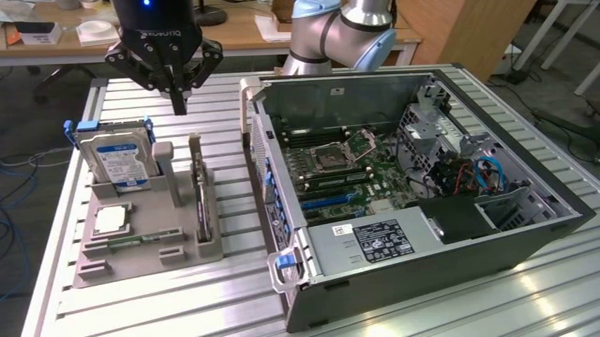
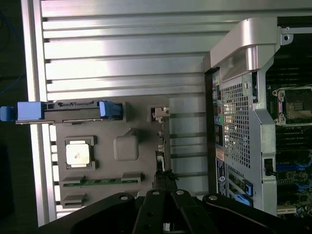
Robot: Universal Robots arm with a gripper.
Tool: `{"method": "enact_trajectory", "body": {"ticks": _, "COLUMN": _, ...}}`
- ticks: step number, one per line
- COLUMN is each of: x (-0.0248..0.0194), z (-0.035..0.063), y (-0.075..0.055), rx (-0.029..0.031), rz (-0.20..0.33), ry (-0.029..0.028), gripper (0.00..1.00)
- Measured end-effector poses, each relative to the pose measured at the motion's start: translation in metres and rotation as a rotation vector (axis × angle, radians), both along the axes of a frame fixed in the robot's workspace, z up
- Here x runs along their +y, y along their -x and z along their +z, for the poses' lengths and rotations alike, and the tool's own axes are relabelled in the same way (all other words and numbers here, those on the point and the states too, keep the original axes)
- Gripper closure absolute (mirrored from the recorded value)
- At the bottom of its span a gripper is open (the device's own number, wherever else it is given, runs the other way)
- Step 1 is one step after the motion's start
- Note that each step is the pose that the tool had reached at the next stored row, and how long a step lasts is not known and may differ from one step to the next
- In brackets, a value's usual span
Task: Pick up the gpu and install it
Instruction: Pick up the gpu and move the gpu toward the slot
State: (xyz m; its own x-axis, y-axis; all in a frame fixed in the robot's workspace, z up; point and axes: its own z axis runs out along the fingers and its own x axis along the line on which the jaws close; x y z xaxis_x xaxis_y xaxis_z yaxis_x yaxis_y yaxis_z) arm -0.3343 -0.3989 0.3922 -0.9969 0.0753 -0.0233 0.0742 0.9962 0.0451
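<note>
Black claw (image 1: 178, 107): one, clenched, both fingers pressed together into a single point; it grips nothing.
Claw contact: it hangs in the air above the far end of the holder, clear of every part in the exterior view; from the wrist view its tips line up over the upright card's edge.
Gpu (image 1: 199, 188): one, standing on its long edge in a narrow slot along the holder's side nearest the computer case, not seated in the case.
Grey holder (image 1: 140, 265): one moulded tray, lying flat on the surface to the exterior view's left of the case.
Hard drive (image 1: 116, 159): one, silver with a blue-white label, upright in a blue-handled carrier at the holder's far end, beside the gpu's slot.
Processor chip (image 1: 111, 219): one, square and silvery, flat in its recess in front of the hard drive.
Memory stick (image 2: 100, 181): one, a thin green strip lying in a slot just past the chip.
Computer case (image 1: 422, 284): one, on its side with the panel off, the motherboard (image 1: 342, 175) facing up.
Surface (image 1: 187, 305): one, ribbed aluminium, carrying the holder and the case.
Arm (image 1: 338, 31): one, pale grey, rising behind the case.
</note>
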Motion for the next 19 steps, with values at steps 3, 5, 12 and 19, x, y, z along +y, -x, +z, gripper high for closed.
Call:
{"method": "enact_trajectory", "body": {"ticks": 3, "x": -0.0003, "z": 0.0001, "y": 0.0000, "rx": 0.0001, "rz": 0.000, "ry": 0.0001, "gripper": 0.83}}
{"method": "enact_trajectory", "body": {"ticks": 5, "x": -0.0005, "z": 0.0000, "y": 0.0000, "rx": 0.0000, "rz": 0.000, "ry": 0.0000, "gripper": 0.77}}
{"method": "enact_trajectory", "body": {"ticks": 12, "x": -0.0015, "z": -0.0003, "y": 0.0002, "rx": -0.0001, "rz": 0.042, "ry": 0.0000, "gripper": 0.58}}
{"method": "enact_trajectory", "body": {"ticks": 19, "x": -0.0071, "z": -0.0018, "y": 0.0003, "rx": 0.0023, "rz": 0.086, "ry": 0.0000, "gripper": 0.58}}
